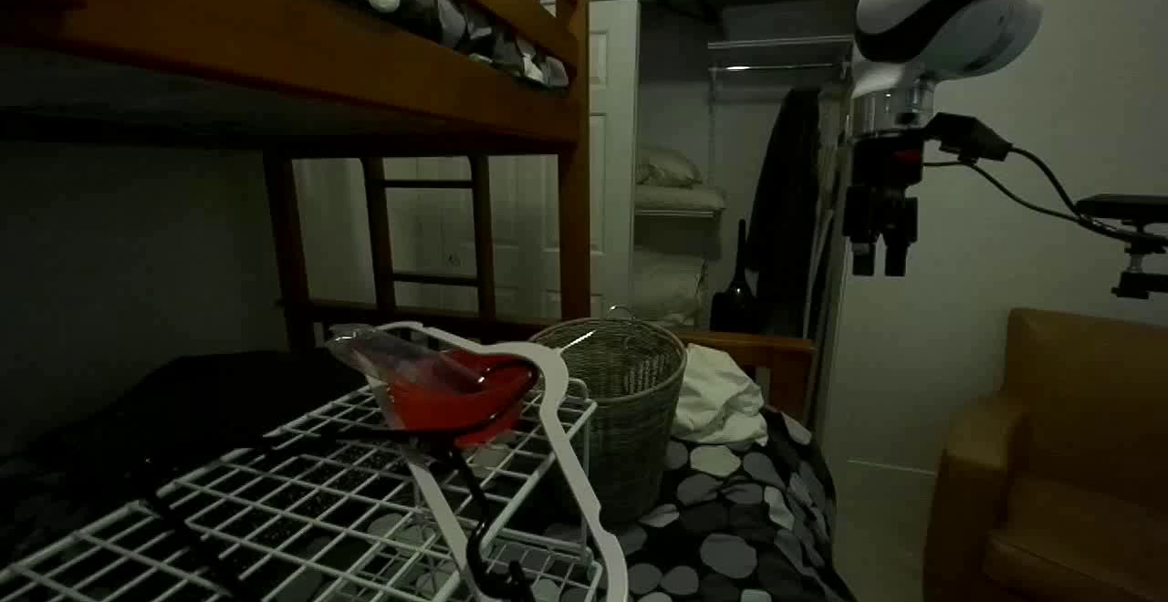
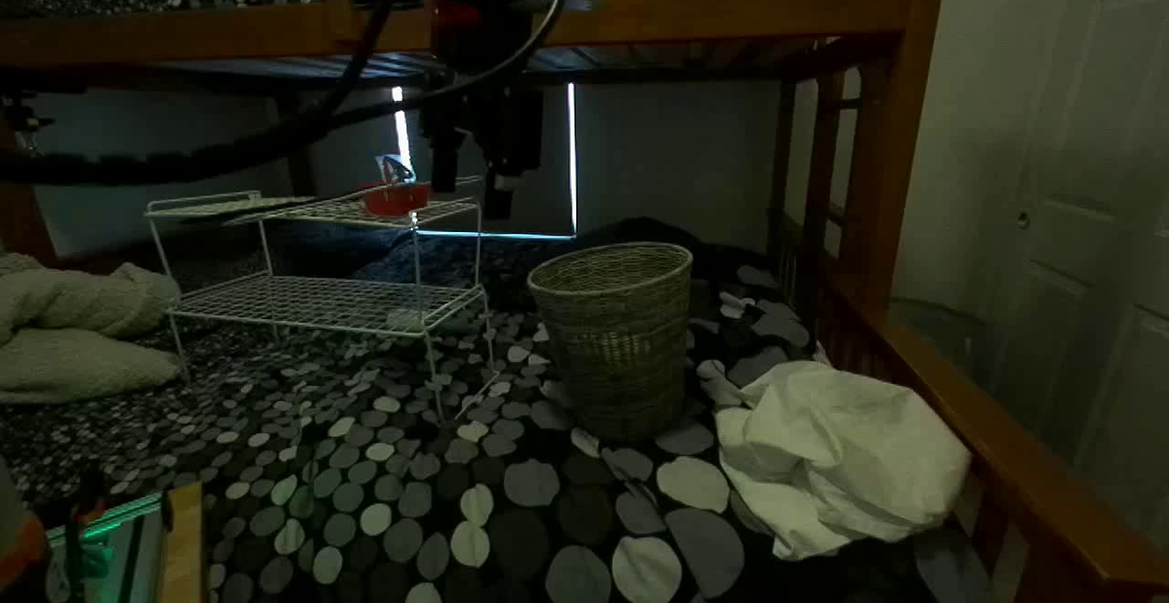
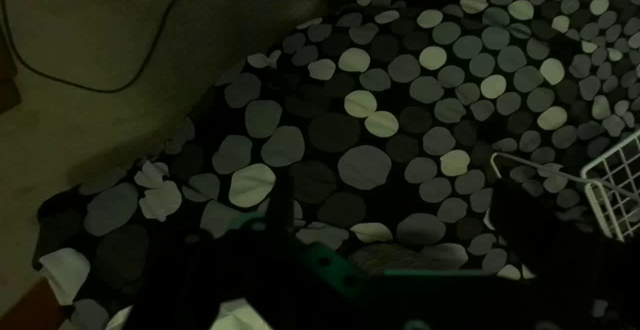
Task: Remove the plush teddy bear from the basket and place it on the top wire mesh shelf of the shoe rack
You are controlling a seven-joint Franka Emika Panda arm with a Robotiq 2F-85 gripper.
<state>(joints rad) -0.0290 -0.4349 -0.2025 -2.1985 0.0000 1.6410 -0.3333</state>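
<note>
With our claw (image 2: 471, 196) spread, we expect the unseen bear to be light, squashy, best pinched mid-body

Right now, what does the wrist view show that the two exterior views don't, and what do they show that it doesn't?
Only the wrist view: a dark cable curving across the floor.

Only the exterior views: the open mouth of the basket, the red item atop the shoe rack, and the upper bunk.

Shared: the dotted bedspread, the claw and the shoe rack, just a corner of it in the wrist view. A woven patch there may be the basket; too little shows.
</note>
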